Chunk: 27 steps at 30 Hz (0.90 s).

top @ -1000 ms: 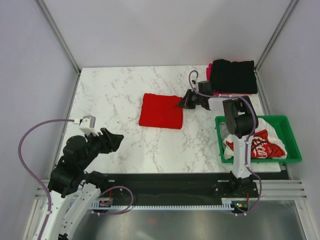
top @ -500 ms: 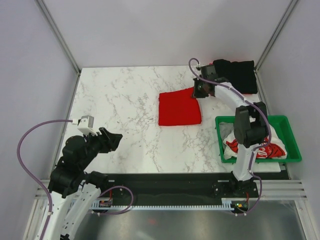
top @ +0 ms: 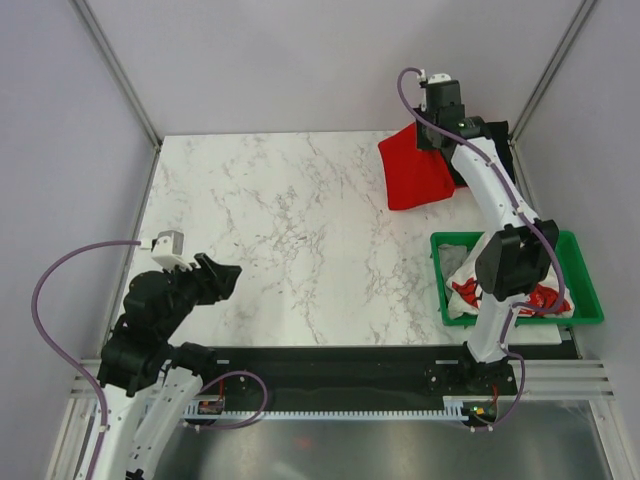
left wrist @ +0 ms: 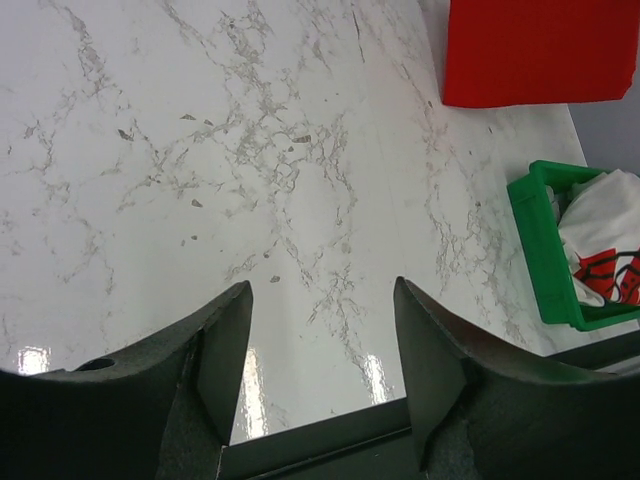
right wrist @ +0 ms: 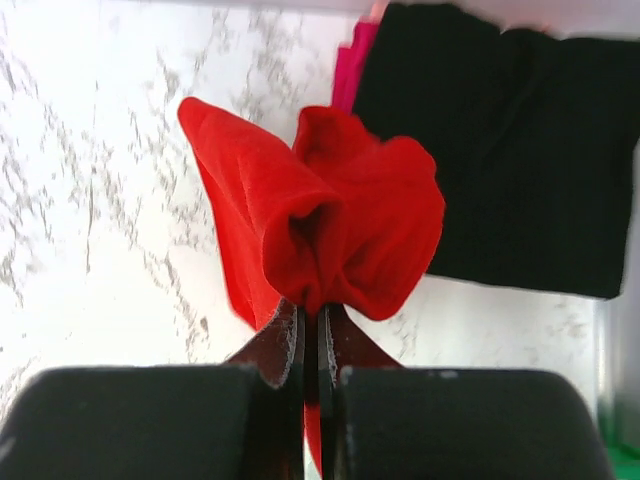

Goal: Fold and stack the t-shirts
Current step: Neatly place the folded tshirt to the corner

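My right gripper [top: 432, 135] is shut on the folded red t-shirt [top: 415, 172] and holds it lifted at the far right of the table; the shirt hangs bunched from the pinch [right wrist: 330, 230]. Just beyond it lies the folded black t-shirt [right wrist: 500, 150], on top of a magenta-pink one whose edge shows [right wrist: 352, 62]. The black shirt [top: 490, 150] is partly hidden by my right arm in the top view. White t-shirts with red print [top: 520, 295] lie in the green crate. My left gripper [top: 225, 275] is open and empty over the near left of the table [left wrist: 320, 330].
The green plastic crate [top: 585, 290] stands at the near right; it also shows in the left wrist view [left wrist: 535, 250]. The marble table [top: 280, 220] is walled by grey panels. The red shirt shows in the left wrist view [left wrist: 535, 50].
My right gripper has lifted the red t-shirt off the table's middle and carried it right and back, close to the black shirt. The left arm has barely moved.
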Tool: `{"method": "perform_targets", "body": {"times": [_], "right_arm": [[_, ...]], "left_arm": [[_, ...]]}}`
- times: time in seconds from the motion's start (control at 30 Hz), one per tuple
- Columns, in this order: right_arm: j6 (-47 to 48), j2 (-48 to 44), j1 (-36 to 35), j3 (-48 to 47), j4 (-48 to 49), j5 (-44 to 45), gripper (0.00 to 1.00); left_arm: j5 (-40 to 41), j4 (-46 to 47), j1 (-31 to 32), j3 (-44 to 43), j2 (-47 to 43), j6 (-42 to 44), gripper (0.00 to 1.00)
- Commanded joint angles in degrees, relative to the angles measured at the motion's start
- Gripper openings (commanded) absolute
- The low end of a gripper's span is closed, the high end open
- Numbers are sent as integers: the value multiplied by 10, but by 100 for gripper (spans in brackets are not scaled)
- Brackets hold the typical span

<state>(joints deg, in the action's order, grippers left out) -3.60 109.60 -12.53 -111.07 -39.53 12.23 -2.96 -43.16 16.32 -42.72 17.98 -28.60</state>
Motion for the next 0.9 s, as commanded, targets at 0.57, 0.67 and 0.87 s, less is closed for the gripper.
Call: {"method": "perform_targets", "body": {"times": [0.57,0.67,0.87], "right_arm": [[77,45,80,-196,2,-22,0],[76,61,95,-206,2,-34,0],[95,105,108,-239,5,-66,0]], "left_arm": [[-10,21,-23,4,20,-9,64],[-17,21,-23,4,25,-8,64],[-19,18,-23,0,38,-8,62]]}}
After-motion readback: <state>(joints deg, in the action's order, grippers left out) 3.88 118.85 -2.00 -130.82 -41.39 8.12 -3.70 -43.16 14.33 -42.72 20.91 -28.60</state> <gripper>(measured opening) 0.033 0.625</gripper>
